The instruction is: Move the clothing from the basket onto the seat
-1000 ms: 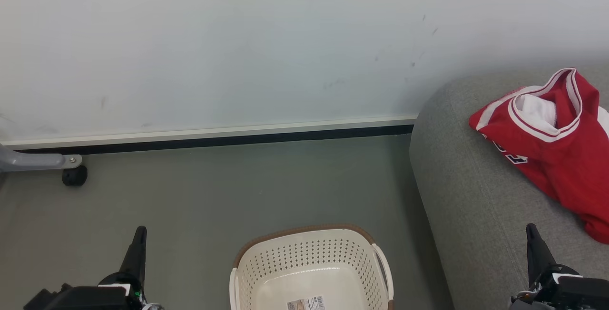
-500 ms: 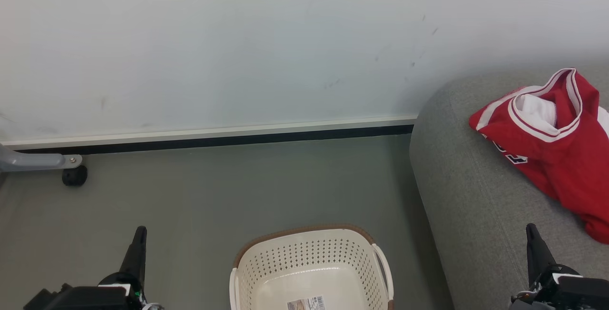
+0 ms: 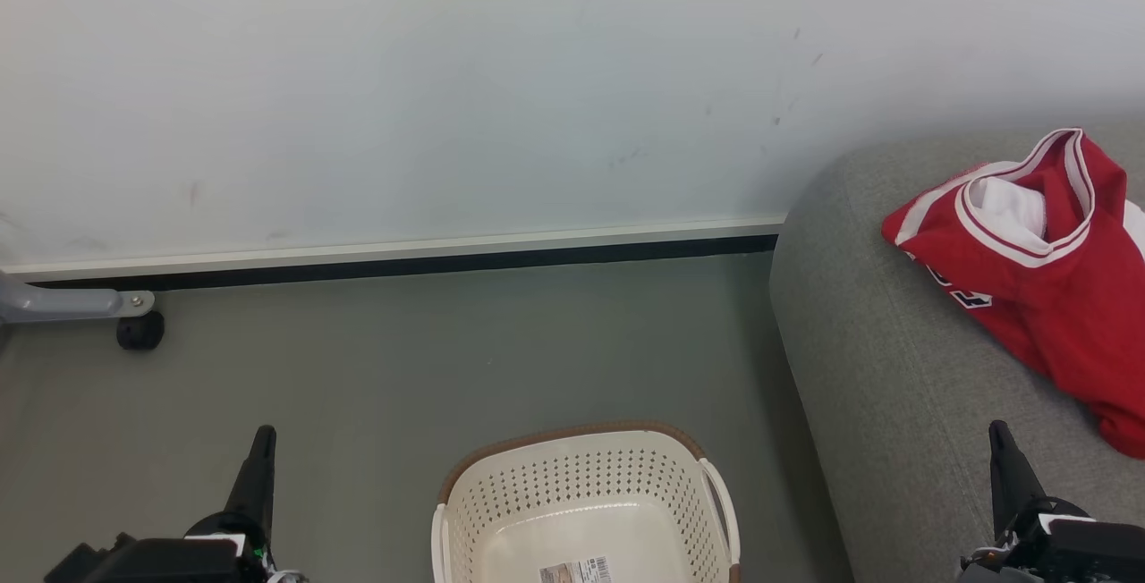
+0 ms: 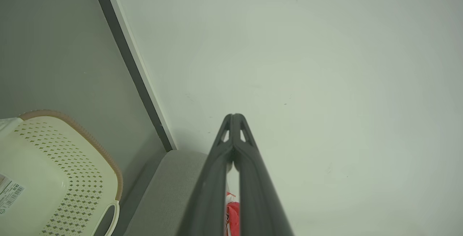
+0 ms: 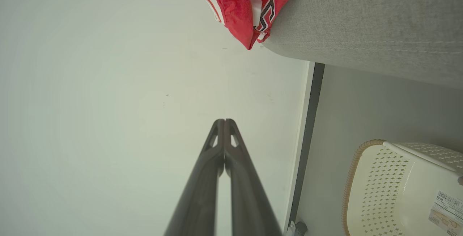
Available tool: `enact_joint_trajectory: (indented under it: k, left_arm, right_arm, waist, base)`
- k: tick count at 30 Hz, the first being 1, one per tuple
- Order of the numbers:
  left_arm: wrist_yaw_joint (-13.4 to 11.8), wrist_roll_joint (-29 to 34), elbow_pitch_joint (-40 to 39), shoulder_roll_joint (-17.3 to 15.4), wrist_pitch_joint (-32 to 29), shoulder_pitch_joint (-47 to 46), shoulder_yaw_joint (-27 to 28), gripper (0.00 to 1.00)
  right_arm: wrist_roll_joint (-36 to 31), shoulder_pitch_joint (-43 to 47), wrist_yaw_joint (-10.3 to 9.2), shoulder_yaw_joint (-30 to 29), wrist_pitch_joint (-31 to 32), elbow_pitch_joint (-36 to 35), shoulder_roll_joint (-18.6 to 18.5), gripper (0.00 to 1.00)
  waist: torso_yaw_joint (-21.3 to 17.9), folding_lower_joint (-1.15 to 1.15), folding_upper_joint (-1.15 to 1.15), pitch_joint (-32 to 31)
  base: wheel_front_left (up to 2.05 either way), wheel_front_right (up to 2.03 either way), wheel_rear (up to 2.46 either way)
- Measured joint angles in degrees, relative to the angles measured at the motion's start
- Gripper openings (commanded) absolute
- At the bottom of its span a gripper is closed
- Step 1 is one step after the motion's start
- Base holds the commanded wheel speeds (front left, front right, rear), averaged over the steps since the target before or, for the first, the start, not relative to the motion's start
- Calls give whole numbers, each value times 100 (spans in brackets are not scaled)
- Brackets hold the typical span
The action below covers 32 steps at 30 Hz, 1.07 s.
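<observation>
Left jaws: clenched tip to tip, grasping nothing, high over the floor (image 3: 402,359), left of the basket (image 3: 581,476). Right jaws: likewise clenched and empty, well above the near part of the seat (image 3: 877,368), short of the clothing (image 3: 1042,297).

Clothing: crumpled on the seat toward its far end near the wall (image 3: 447,73), white-trimmed opening upward, part of a dark number showing, right side cut off by the head view's edge. From the right wrist view, seems to reach the cushion's rounded end.

Basket: on the floor just beside the seat, holding nothing visible but a printed label (image 3: 577,570) on its bottom; near half out of the head view.

Judged the closing step, with the transfer apparently done and only a check left. To do it well:
- Look into the hidden near half of the basket before calling it finished.
- Keep both arms high and clear of the light basket, easily knocked.
- If the heap sits too close to the cushion's end, release the right jaws, pinch the thick trimmed collar rather than the thin cloth, lift, then set down nearer the middle; no dragging across the edge.
</observation>
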<state>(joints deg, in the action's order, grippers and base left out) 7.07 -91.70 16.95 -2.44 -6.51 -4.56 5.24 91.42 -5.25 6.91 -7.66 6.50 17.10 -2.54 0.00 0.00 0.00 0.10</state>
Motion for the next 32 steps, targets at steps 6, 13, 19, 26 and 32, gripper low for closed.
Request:
enact_joint_trajectory:
  k: [6, 13, 19, 26, 32]
  left_arm:
    - [0, -1, 0, 0, 0, 0, 0, 0]
    - [0, -1, 1, 0, 0, 0, -1, 0]
    - [0, -1, 1, 0, 0, 0, -1, 0]
    - [0, -1, 1, 0, 0, 0, -1, 0]
    - [0, -1, 1, 0, 0, 0, -1, 0]
  right_arm:
    - [1, 0, 0, 0, 0, 1, 0, 0]
    - [1, 0, 0, 1, 0, 1, 0, 0]
    - [1, 0, 0, 1, 0, 1, 0, 0]
    - [1, 0, 0, 1, 0, 1, 0, 0]
    - [1, 0, 0, 1, 0, 0, 0, 0]
  waist:
    - [0, 0, 0, 0]
    - [0, 0, 0, 0]
    - [0, 0, 0, 0]
    - [0, 0, 0, 0]
    - [0, 0, 0, 0]
  base:
    - [0, 0, 0]
    - [0, 0, 0]
    - [0, 0, 0]
    - [0, 0, 0]
    - [0, 0, 0]
